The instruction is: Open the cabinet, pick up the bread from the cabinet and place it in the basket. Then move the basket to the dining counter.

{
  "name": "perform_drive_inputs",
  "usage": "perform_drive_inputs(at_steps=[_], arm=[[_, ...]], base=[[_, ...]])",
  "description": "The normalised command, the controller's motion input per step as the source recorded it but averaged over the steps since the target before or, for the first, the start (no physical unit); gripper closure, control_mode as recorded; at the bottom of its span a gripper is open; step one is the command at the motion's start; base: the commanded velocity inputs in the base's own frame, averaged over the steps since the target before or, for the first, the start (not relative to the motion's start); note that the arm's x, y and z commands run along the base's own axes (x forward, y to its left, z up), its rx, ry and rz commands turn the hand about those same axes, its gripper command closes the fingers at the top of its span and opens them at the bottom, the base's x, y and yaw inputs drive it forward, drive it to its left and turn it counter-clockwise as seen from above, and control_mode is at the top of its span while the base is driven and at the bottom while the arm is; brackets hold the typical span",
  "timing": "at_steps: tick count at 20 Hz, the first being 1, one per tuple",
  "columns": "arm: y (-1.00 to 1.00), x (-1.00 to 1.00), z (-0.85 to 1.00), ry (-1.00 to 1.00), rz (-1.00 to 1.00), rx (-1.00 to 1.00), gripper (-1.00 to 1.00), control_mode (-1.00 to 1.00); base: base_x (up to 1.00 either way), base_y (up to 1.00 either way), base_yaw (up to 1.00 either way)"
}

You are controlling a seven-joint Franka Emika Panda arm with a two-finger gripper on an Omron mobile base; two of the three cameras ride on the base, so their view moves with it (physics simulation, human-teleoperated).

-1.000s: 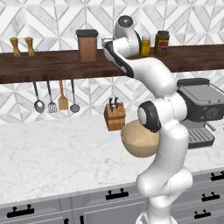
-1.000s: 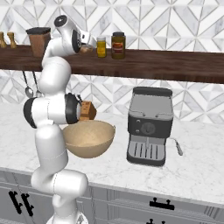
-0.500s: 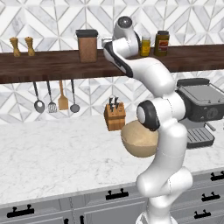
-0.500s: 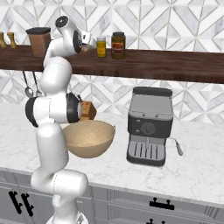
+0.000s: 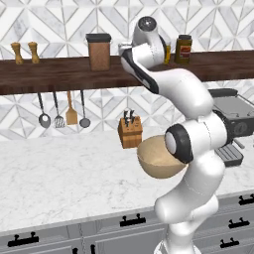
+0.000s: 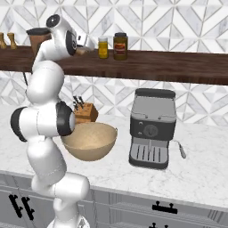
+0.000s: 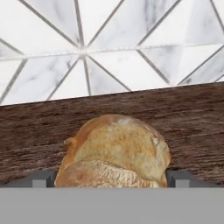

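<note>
The bread [image 7: 114, 151] is held in the pincer at the dark wooden shelf [image 7: 192, 118], directly in front of the hand camera, with the marble-tiled wall [image 7: 109, 48] behind it at 12 o'clock. The pincer [image 7: 111, 178] stands wide: its 2 dark tips sit at the loaf's flanks, at 9 and 3 o'clock, and grip the crust. In the right base view the hand is raised to shelf height, with 2 jars [image 6: 114, 46] on the shelf at its 3 o'clock. The basket [image 6: 90, 141] waits on the counter [image 6: 200, 169] below, beside the knife block [image 6: 84, 112] and the coffee machine [image 6: 151, 129].

Handling, as judged: the roll looks light, with a firm crust over a soft crumb, so it should yield and dent under a hard squeeze. Its domed top offers little purchase; the widest part of the flanks, low on the loaf, is the better hold. A gentle closure should suffice, since the matt crust seems unlikely to slip.
</note>
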Motion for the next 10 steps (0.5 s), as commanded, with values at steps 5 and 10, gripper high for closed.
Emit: perform_drive_inputs(at_steps=[5, 10], arm=[[-0.06, -1.00, 0.33, -0.01, 0.00, 0.03, 1.00, -1.00], [0.00, -1.00, 0.41, 0.01, 0.00, 0.07, 1.00, -1.00]], base=[[0.00, 0.00, 0.00], [0.00, 0.00, 0.00]])
